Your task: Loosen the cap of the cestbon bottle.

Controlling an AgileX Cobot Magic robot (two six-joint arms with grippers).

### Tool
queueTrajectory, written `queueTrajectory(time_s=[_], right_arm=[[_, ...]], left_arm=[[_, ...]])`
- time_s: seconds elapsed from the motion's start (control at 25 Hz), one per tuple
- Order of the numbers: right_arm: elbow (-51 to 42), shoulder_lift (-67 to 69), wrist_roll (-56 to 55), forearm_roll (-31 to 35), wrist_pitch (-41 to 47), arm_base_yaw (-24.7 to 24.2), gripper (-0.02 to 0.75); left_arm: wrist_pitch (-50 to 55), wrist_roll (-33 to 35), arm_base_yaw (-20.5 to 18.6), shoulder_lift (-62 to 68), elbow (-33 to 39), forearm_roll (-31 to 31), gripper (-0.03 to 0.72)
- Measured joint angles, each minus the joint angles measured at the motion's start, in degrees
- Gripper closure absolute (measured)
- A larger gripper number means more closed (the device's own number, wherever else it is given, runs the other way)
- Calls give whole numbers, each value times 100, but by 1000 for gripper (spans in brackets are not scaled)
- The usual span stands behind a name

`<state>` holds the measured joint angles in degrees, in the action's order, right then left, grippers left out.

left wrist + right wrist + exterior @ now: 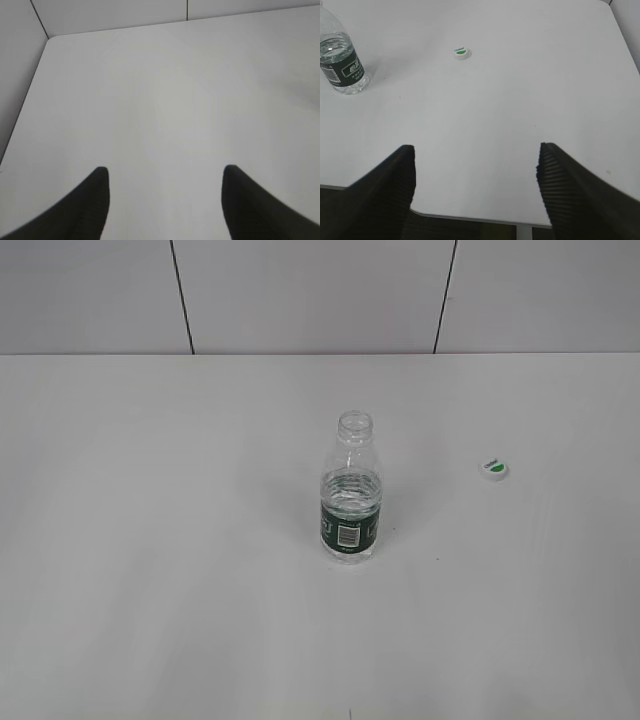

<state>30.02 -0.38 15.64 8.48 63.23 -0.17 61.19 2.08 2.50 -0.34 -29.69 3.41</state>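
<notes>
The cestbon bottle [351,500] stands upright mid-table with its neck bare; the right wrist view catches it at the far left [341,55]. The white cap [495,469] with a green mark lies flat on the table to the bottle's right, well apart from it, and shows again in the right wrist view [461,52]. My right gripper [476,152] hangs open over the table's near edge, far back from both. My left gripper [165,172] is open over bare table with nothing between its fingers. Neither gripper appears in the exterior view.
The white table [150,540] runs back to a panelled wall [300,290]. In the left wrist view the table's far left corner [50,40] shows. Beneath the right gripper runs the table's near edge [470,219].
</notes>
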Motion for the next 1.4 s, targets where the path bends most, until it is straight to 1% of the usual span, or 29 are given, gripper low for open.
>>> queueTrajectory(time_s=[1.4], right_arm=[[0, 0, -5, 11, -5, 0, 157]], left_arm=[[0, 0, 0, 0, 0, 0, 255]])
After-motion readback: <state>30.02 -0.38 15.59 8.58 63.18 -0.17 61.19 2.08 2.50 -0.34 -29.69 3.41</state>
